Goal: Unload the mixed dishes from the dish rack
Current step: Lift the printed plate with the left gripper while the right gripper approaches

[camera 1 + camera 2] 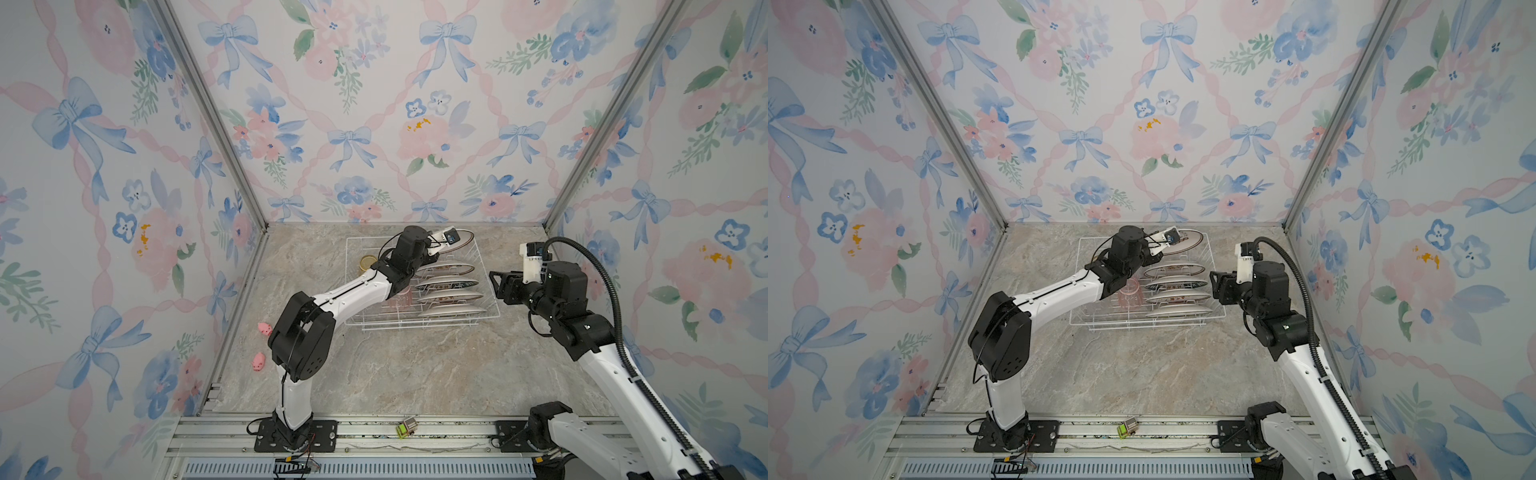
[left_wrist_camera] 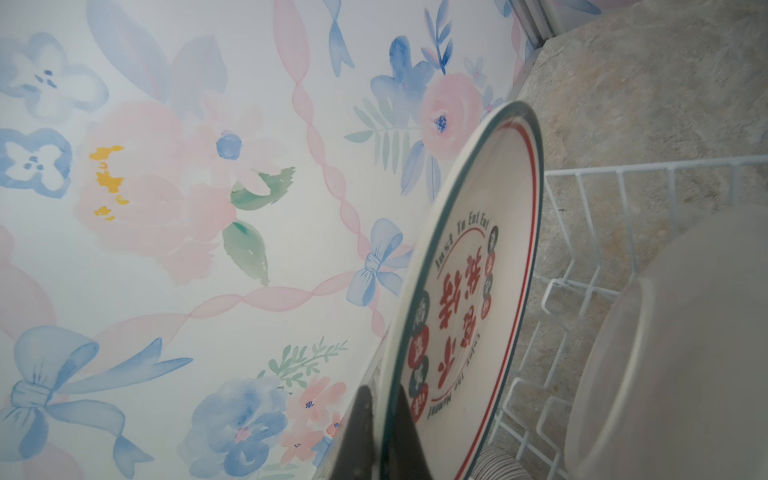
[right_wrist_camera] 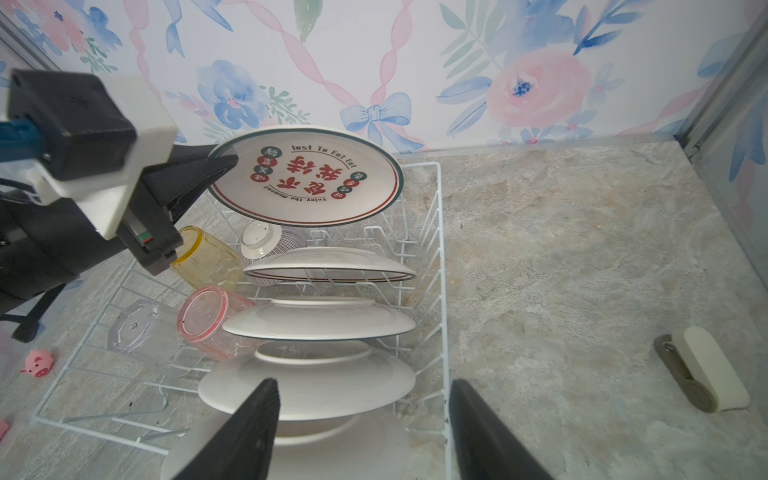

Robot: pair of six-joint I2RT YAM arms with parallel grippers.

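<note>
The white wire dish rack (image 1: 415,326) (image 1: 1142,328) stands at the back of the table. My left gripper (image 1: 434,249) (image 2: 382,392) is shut on the rim of the rearmost plate (image 1: 459,241) (image 3: 307,183), which tilts with its red lettering showing. Several more plates (image 3: 324,320) stand in the slots in front of it. A yellow tumbler (image 3: 208,257), a pink tumbler (image 3: 208,320), a clear tumbler (image 3: 135,326) and a ribbed bowl (image 3: 291,237) lie on the rack's left side. My right gripper (image 1: 495,286) (image 3: 363,384) hangs open above the rack's right front, holding nothing.
Two pink pig toys (image 1: 264,328) (image 1: 258,360) lie on the table left of the left arm. A small green toy (image 1: 405,428) sits on the front rail. A cream and grey object (image 3: 702,370) lies on the table right of the rack. Floral walls close in three sides.
</note>
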